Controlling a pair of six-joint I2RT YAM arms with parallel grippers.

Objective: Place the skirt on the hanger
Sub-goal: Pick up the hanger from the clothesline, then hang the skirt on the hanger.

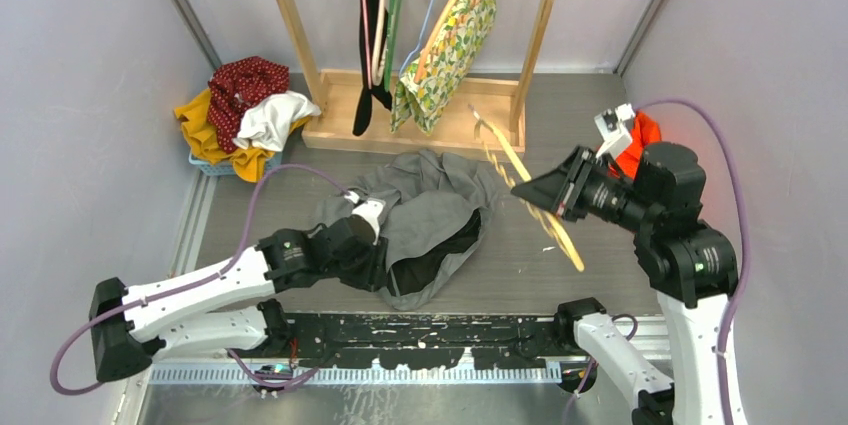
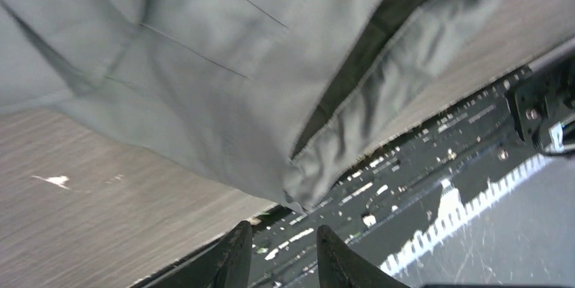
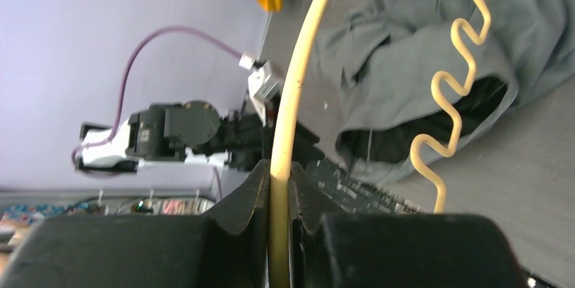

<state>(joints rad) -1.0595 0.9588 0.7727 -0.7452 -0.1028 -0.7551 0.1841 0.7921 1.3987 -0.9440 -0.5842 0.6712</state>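
I see the grey skirt (image 1: pixel 430 207) lying crumpled on the worktop (image 1: pixel 570 120), its opening turned toward the near edge and showing a dark lining, while the pale yellow hanger (image 1: pixel 503 148), with one wavy bar, is held aslant just to its right, clamped in the right gripper (image 1: pixel 530 193).

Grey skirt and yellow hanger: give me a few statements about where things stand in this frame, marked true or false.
1. The right gripper is clamped on the yellow hanger. True.
2. The grey skirt already hangs on the hanger. False: it lies crumpled on the table, and the hanger is held apart from it.
3. The left gripper grips the skirt's hem. False: its jaws stand apart with nothing between them, and the hem lies just ahead.
4. A patterned garment hangs on the wooden rack at the back. True.
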